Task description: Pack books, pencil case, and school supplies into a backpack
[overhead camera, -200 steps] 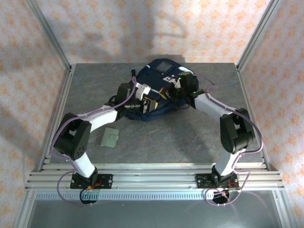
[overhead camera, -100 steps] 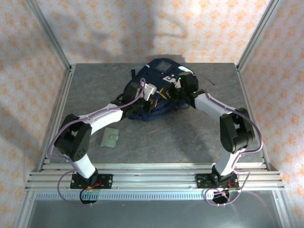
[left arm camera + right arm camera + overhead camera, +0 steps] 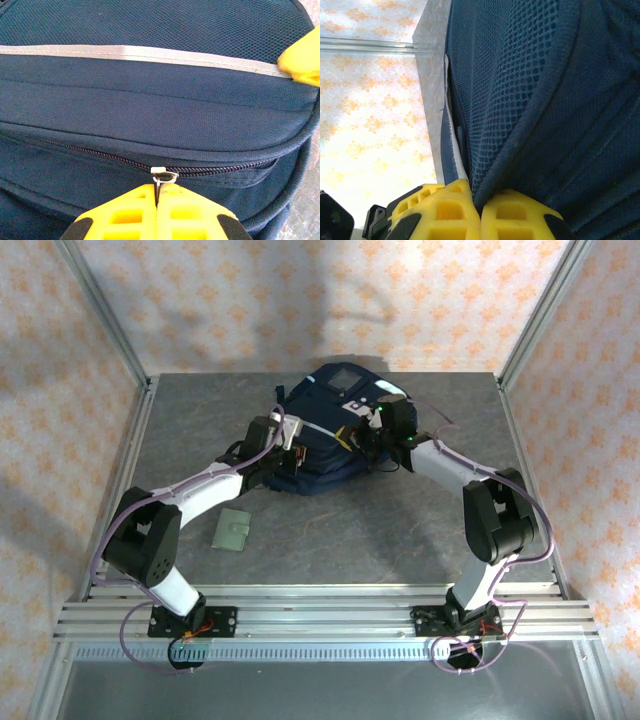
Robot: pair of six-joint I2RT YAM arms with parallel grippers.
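The navy backpack lies at the back middle of the table. My left gripper is at its left side, shut on the small metal zipper pull of the backpack's zip. The zip teeth run closed to the left of the slider. My right gripper is at the backpack's right side, shut on a fold of its blue fabric edge. A pale green wallet-like square lies on the table near the left arm. The books and the pencil case are hidden.
A grey reflective stripe crosses the backpack above the zip. One yellow fingertip of the right gripper shows at the stripe's right end. Metal frame posts and patterned walls stand around the grey table.
The left gripper shut on the zipper pull and drew it leftward along the backpack. The zip is now opening. The right gripper kept its hold.
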